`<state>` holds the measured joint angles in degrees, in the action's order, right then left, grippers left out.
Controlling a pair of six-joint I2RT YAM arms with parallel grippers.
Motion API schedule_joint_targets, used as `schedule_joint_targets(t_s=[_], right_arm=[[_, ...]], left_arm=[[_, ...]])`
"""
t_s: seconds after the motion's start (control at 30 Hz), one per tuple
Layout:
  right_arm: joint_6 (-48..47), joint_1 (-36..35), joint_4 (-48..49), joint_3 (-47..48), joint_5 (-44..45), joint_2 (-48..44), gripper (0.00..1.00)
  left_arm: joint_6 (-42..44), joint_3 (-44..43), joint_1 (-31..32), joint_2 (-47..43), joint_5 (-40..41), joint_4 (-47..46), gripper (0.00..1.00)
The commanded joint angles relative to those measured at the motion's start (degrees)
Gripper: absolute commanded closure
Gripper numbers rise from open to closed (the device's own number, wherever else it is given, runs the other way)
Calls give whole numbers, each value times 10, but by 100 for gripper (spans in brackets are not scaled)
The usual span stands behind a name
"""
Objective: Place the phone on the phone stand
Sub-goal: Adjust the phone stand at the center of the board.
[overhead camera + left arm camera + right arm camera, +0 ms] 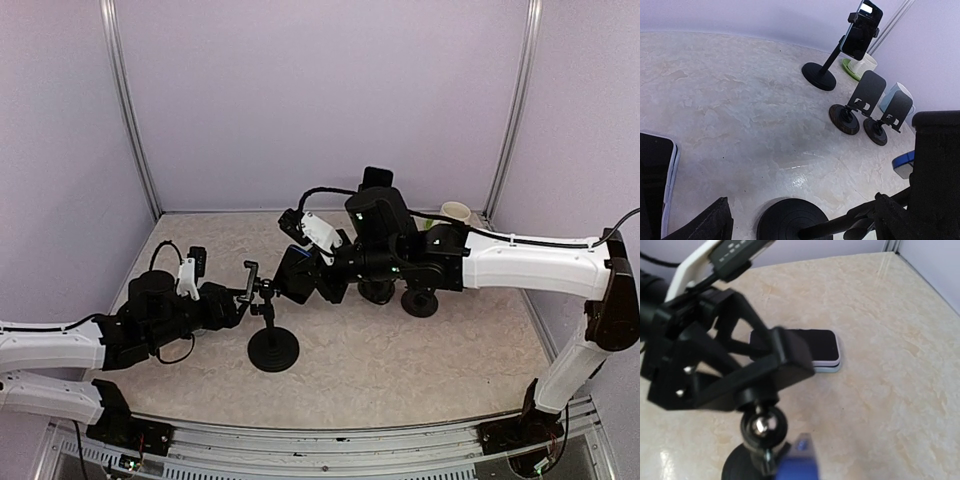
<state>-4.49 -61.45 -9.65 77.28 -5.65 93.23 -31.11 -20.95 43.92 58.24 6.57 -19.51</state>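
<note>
Wide-spread fingers (705, 225) of the left pincer (800, 226) framed its wrist view, straddling the phone stand (790, 220); whether they touched it was unclear. The phone (657, 175) lay flat on the desk (740, 110), at the left edge. In the right wrist view, the right pincer (799, 460) was closed and blurred beside the stand's ball joint (760, 425), apparently holding something. From above, both pincers met at the stand's clamp (250, 278).

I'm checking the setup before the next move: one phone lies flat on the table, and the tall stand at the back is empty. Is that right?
Not quite. The tall stand at the back is not empty: it holds a second phone, as the left wrist view shows. The first phone does lie flat on the table.
</note>
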Motion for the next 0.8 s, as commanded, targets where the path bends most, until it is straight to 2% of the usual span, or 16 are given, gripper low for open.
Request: schedule_joint_targets(t_s=[0.0,0.23,0.57,0.77], right_arm=[[11,-2,17,33,16,11,100],[9,-2,11,66,13,41,100],[-2,0,7,118,-9,78,100],[-2,15,-1,114,0,67,100]], left_arm=[[-34,4,20,-41,30,8,5],[-71,14,55,-81,56,39,5],[-94,16,93,-86,73,43,5],[-97,2,115,-106,114,87,4]])
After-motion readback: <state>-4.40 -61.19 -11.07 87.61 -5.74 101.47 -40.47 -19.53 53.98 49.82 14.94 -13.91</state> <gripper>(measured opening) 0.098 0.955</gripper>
